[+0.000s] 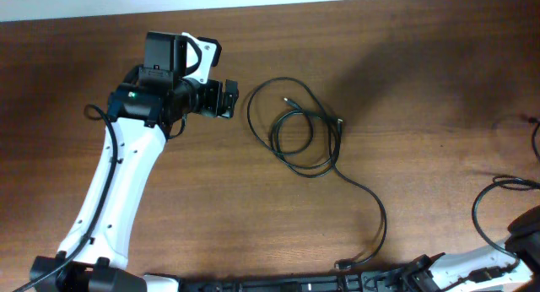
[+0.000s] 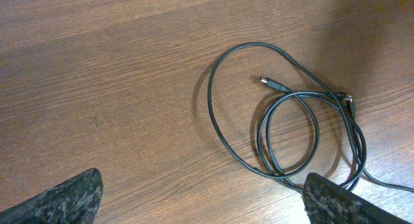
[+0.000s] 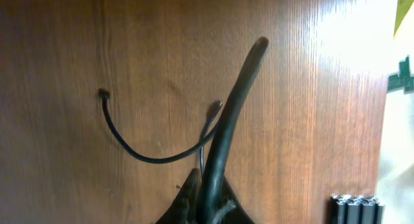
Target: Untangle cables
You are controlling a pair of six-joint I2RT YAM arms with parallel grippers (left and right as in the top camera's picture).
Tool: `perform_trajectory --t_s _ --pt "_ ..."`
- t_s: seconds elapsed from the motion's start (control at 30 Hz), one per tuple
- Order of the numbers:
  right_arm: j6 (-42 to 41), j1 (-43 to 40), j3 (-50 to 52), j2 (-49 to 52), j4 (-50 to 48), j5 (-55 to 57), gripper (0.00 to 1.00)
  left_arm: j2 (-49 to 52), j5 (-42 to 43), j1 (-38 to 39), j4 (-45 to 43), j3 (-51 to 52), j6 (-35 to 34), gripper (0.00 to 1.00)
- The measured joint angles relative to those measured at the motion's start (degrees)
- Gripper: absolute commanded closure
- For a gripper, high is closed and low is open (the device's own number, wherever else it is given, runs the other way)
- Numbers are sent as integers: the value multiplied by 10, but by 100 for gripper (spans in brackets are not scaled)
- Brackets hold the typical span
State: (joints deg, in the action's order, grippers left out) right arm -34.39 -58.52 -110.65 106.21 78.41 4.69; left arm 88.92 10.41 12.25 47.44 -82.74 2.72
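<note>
Brown wood table (image 1: 405, 64). The left gripper (image 1: 226, 99) hangs over its upper left, fingers (image 2: 65, 198) wide apart with nothing between them. Just right of it, not touching, the cable (image 1: 295, 127) lies flat in two loose overlapping loops. One plug (image 2: 275, 84) rests inside the larger loop. A tail (image 1: 375, 203) runs down and right to an end plug (image 1: 342, 263) at the near edge. The right gripper (image 1: 418, 273) hangs well above the table, off to the right; whether its fingers are apart or together cannot be told.
</note>
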Motion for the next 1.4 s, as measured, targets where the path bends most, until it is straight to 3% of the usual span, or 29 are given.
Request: perform_trajectory --t_s 0.07,0.1,0.2,0.37,0.5,0.83,1.07,1.4 --pt "-3 -4 0 15 0 0 13 0 0 0 0 0 0 1" --pt "0 -4 0 17 1 0 7 0 0 0 0 0 0 1" --pt "0 -4 1 19 1 0 0 0 0 0 0 0 0 1" --pt "3 -4 1 19 13 -8 1 0 0 0 0 0 0 1" --pt "89 15 1 19 14 -79 1 0 0 0 0 0 0 1" --pt "222 280 1 19 -7 -115 1 0 0 0 0 0 0 1" --pt "248 492 2 82 -102 -117 1 0 0 0 0 0 0 1" --pt "273 714 2 203 -172 -132 1 0 0 0 1 0 0 1"
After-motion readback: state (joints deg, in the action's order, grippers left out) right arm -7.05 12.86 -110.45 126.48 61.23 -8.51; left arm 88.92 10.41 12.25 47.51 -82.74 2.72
